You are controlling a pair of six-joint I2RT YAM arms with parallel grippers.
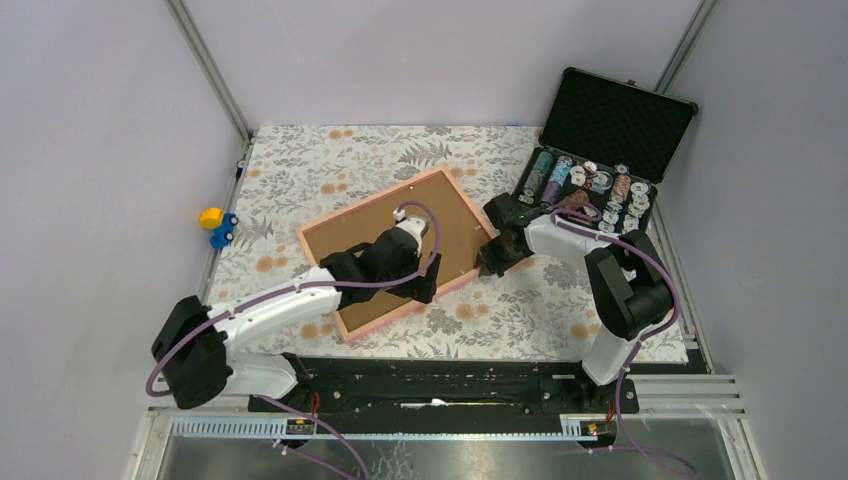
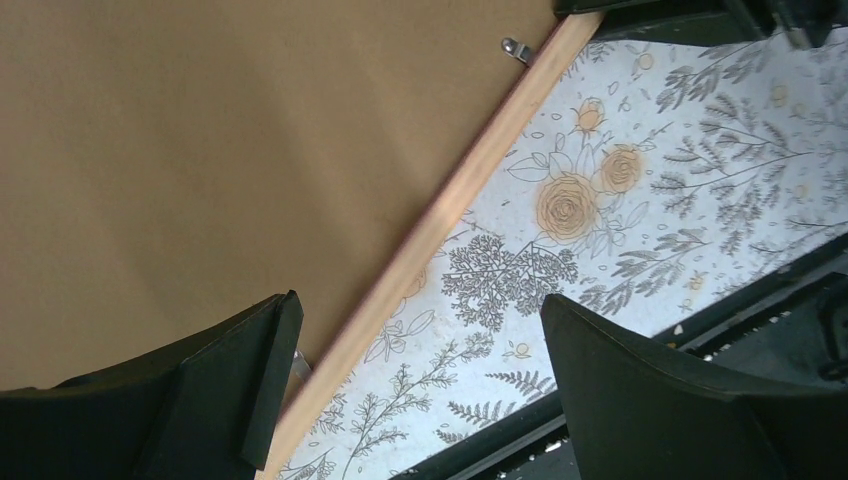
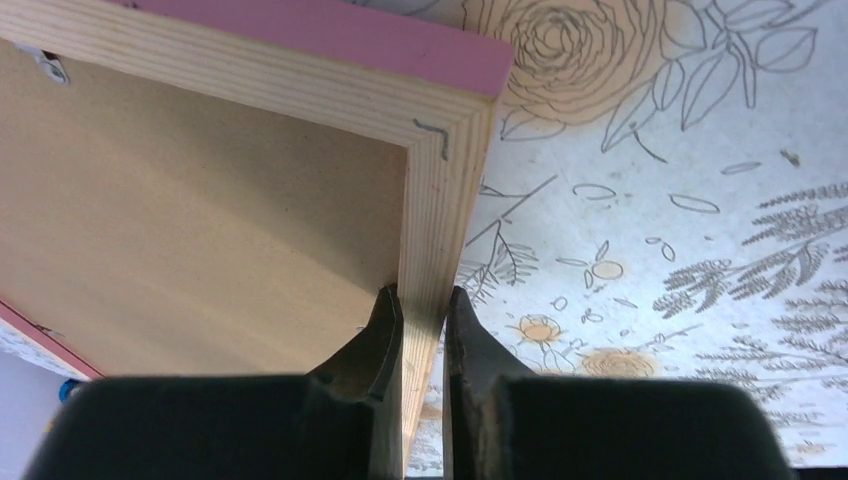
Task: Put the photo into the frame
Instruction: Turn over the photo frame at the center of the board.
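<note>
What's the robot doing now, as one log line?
left gripper: open over frame edge | right gripper: pinching frame rail | frame: back up | photo: not seen

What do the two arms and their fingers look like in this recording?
Both the left arm and the right arm have glossy white link shells between bulky black joint housings. A purple cable loops along each one. The fingers are matte black, wedge-shaped and taper toward the tips. No markings are legible.
</note>
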